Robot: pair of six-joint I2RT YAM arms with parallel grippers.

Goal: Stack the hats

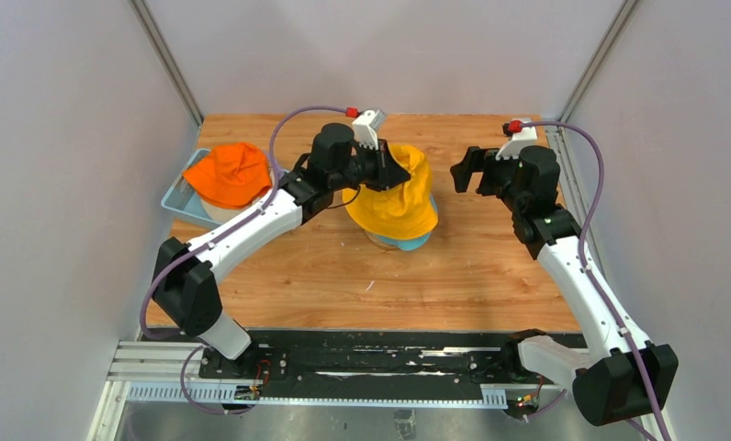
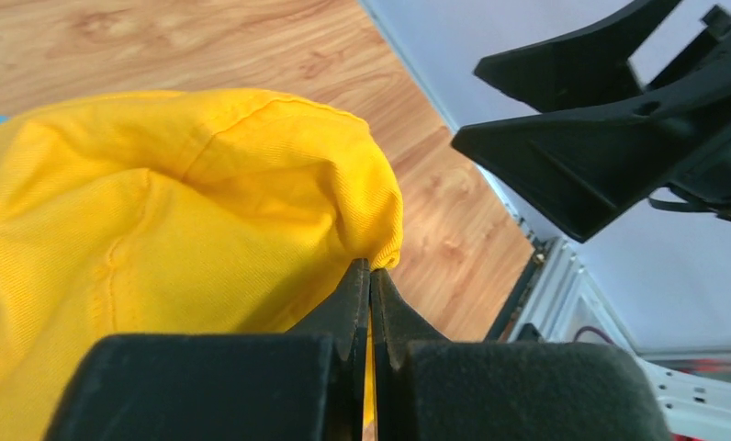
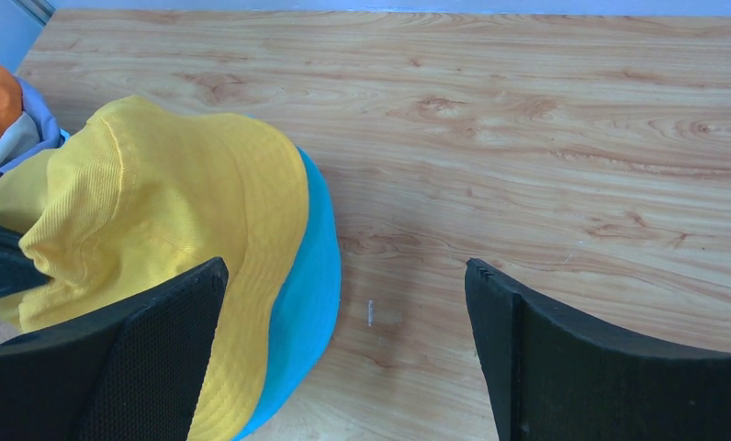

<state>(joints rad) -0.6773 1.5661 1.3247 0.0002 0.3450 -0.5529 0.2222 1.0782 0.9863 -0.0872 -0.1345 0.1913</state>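
Observation:
A yellow hat (image 1: 400,197) lies over a teal hat (image 1: 415,243) at the table's middle; both also show in the right wrist view, the yellow hat (image 3: 160,202) above the teal hat (image 3: 311,285). My left gripper (image 1: 391,165) is shut on the yellow hat (image 2: 160,220), pinching a fold of its fabric and holding it partly lifted. My right gripper (image 1: 467,170) is open and empty to the right of the pile, above the table. An orange hat (image 1: 229,173) lies on top of the hats in the basket at the left. The hats under it are mostly hidden.
A light blue basket (image 1: 180,197) stands at the table's left edge. Grey enclosure walls rise on three sides. The wooden table (image 1: 472,266) runs to the black rail at the near edge. Lavender and beige fabric (image 3: 22,138) shows at the right wrist view's left edge.

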